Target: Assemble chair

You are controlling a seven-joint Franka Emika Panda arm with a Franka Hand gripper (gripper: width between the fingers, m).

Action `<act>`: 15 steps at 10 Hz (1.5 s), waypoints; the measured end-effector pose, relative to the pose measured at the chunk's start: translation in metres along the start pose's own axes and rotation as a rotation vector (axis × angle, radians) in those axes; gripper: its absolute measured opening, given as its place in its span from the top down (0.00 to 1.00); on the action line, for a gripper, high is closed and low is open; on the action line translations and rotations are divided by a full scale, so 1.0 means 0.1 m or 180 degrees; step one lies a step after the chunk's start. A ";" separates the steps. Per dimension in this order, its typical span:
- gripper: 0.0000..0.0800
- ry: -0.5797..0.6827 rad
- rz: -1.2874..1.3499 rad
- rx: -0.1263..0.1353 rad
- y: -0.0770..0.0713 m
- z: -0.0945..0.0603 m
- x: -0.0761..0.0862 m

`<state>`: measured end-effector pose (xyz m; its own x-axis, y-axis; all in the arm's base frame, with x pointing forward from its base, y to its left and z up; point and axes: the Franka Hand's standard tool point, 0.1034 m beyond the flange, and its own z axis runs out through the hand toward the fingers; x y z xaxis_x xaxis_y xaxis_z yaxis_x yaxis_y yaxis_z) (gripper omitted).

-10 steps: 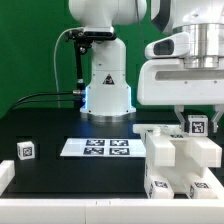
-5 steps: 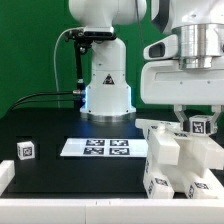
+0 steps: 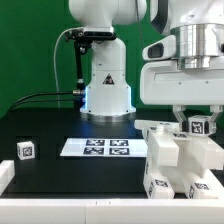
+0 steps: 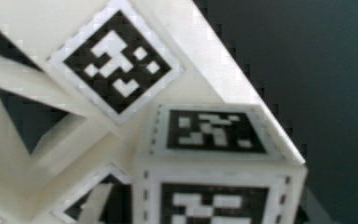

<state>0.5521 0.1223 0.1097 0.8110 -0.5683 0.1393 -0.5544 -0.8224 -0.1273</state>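
Exterior view: black tabletop [image 3: 60, 125], green backdrop, robot base [image 3: 107, 85] at the back centre. The arm's white hand comes down at the exterior view's right, with the pincer [image 3: 196, 119] right over the chair parts [image 3: 168, 155]. These are a chunky white cluster at the front right of the tabletop, several pieces pressed together with tags on their faces. A tagged top piece [image 3: 198, 127] of that cluster sits between the pincer's two fingers, directly under the hand. The fingers straddle it partly apart, and clamp it. The marker board [image 3: 97, 147] lies flat just to the exterior view's left of the cluster, apart from it. A loose tagged cube [image 3: 25, 150] stands well apart at the far left edge. Wrist view: the frame is filled by white chair parts [image 4: 34, 110] very close to the lens, against the dark tabletop. An angled bar carries a tilted tag [image 4: 119, 58], and a block below it carries a tag on one face [image 4: 215, 130] and another on the adjoining face [image 4: 208, 205]. No fingers are clearly visible here, so the grip is not readable from this view.
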 end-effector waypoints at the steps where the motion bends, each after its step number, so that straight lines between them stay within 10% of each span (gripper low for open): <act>1: 0.65 -0.0006 -0.0104 -0.0004 0.00 0.00 0.00; 2: 0.39 -0.0014 -0.0112 -0.0011 0.00 0.01 -0.01; 4: 0.23 -0.0017 -0.0236 -0.0017 0.00 0.02 -0.02; 13: 0.19 -0.0097 -0.1986 -0.0011 -0.03 -0.03 -0.09; 15: 0.19 -0.0124 -0.3151 -0.0148 -0.07 -0.05 -0.15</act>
<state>0.5434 0.1366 0.1139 0.9174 0.3762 0.1296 0.3703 -0.9264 0.0679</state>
